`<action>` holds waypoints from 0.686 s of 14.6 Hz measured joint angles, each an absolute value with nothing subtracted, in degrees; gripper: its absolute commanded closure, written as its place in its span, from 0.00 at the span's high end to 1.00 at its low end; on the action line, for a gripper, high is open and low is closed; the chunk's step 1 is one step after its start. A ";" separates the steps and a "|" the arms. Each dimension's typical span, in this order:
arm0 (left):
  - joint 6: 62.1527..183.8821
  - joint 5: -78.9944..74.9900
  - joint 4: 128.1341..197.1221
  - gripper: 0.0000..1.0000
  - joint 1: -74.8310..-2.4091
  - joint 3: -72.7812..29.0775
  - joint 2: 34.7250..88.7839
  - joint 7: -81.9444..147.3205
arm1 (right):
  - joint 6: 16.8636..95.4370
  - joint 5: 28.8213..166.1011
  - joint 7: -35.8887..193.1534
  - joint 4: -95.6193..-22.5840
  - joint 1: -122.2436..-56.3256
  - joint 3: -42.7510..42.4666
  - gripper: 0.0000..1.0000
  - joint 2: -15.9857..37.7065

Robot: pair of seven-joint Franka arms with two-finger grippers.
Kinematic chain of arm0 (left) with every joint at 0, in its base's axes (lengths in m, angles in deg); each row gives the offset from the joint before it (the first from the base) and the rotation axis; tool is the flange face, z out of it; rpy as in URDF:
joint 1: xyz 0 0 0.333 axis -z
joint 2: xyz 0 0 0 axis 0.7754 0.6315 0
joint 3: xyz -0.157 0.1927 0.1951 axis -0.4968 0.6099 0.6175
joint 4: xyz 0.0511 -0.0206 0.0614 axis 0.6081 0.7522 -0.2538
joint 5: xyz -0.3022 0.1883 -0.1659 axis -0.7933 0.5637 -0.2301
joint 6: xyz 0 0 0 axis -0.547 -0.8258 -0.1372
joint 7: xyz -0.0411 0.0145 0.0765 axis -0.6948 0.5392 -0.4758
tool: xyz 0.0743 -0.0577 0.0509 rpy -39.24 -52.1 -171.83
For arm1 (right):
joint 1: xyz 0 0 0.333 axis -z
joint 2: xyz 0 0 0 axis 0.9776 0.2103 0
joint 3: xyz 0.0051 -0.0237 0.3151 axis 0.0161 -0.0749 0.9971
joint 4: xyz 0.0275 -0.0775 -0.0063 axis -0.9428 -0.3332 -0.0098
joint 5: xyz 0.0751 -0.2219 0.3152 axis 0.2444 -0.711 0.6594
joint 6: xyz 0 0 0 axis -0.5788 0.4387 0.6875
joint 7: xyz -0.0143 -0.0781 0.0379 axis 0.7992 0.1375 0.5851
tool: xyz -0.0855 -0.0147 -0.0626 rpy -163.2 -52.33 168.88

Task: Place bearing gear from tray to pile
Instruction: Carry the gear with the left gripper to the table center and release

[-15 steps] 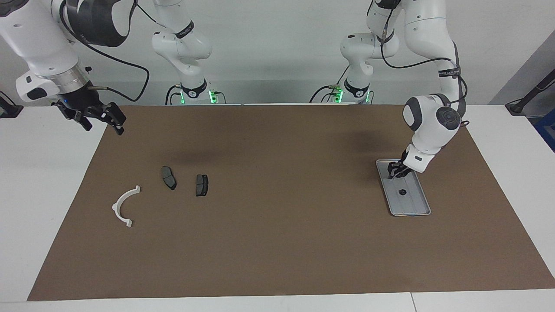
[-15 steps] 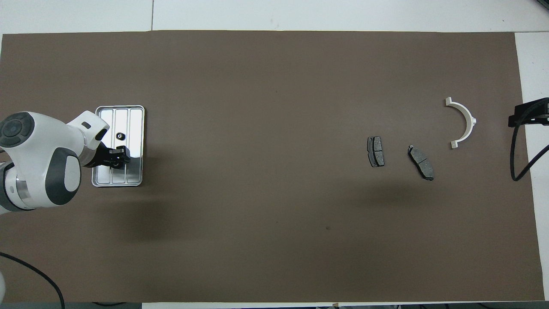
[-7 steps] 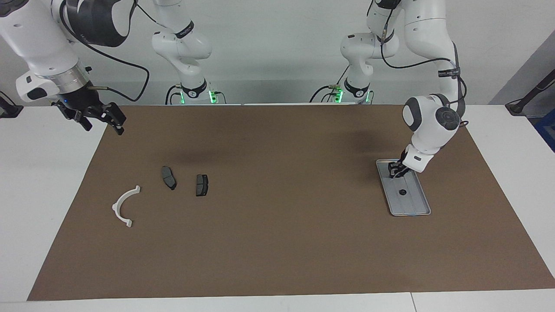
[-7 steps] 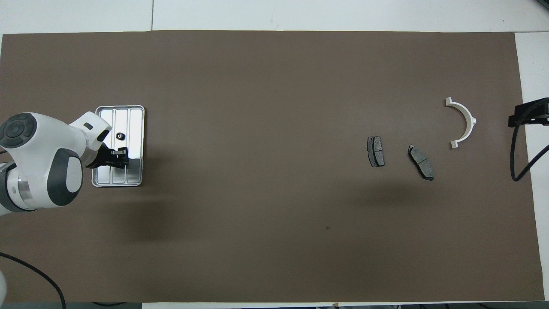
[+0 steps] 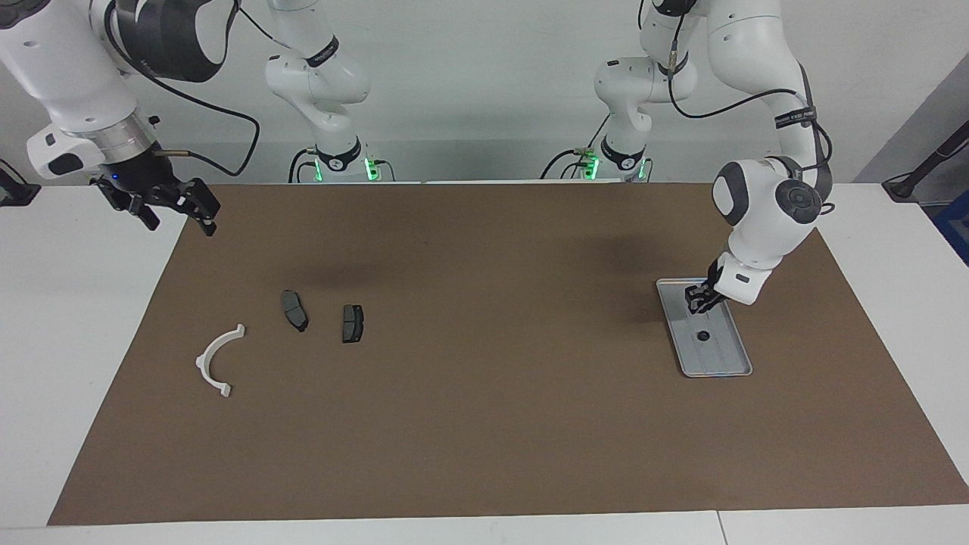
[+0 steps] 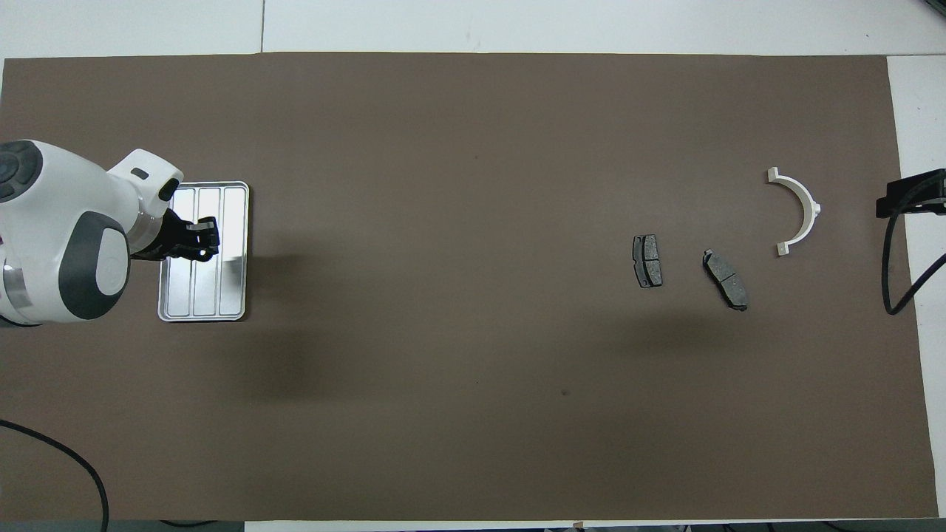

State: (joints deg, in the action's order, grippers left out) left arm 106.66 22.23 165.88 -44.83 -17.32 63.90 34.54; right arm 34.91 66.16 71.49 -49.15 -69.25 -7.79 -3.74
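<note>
The small dark bearing gear (image 5: 703,334) lies in the middle of the silver ridged tray (image 5: 723,359) at the left arm's end of the table. My left gripper (image 5: 700,300) hangs open and empty over the tray. In the overhead view this gripper (image 6: 202,239) covers the gear on the tray (image 6: 203,299). The pile lies at the right arm's end: two dark brake pads (image 5: 295,310) (image 5: 352,323) and a white semicircular bracket (image 5: 219,359). My right gripper (image 5: 176,208) waits open and raised at the mat's edge, beside the pile.
A brown mat (image 5: 484,424) covers most of the white table. In the overhead view the pads (image 6: 647,260) (image 6: 726,279) and the bracket (image 6: 798,210) lie well apart. A black cable (image 6: 898,281) hangs from the right gripper's arm.
My left gripper has moved along the tray away from the robots, and in the overhead view it now covers the gear. The right arm has not moved.
</note>
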 measured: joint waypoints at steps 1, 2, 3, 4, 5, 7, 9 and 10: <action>106.25 22.11 164.51 0.21 -42.41 -17.41 64.38 39.14 | 35.03 66.16 71.55 -49.15 -69.26 -7.73 1.00 -3.74; 106.24 21.83 163.52 0.21 -39.75 -17.52 64.91 43.78 | 35.07 66.16 71.58 -49.15 -69.27 -7.67 1.00 -3.74; 106.30 21.43 162.65 0.21 -36.92 -17.62 65.52 48.59 | 35.08 66.16 71.63 -49.15 -69.29 -7.61 1.00 -3.74; 106.33 21.07 161.44 0.21 -33.90 -17.71 66.27 53.66 | 35.08 66.16 71.69 -49.15 -69.29 -7.60 1.00 -3.74; 106.34 20.93 159.85 0.21 -31.00 -17.79 67.13 58.43 | 35.08 66.16 71.73 -49.16 -69.27 -7.62 1.00 -3.74; 106.32 20.76 155.92 0.21 -25.61 -17.83 69.35 66.06 | 35.13 66.16 71.78 -49.17 -69.23 -7.77 1.00 -3.74; 106.28 20.62 152.17 0.21 -20.45 -17.83 72.62 72.21 | 35.32 66.16 71.80 -49.24 -69.22 -7.80 1.00 -3.74; 106.33 20.60 150.52 0.21 -17.95 -17.78 74.63 74.84 | 35.46 66.16 71.80 -49.28 -69.22 -7.80 1.00 -3.74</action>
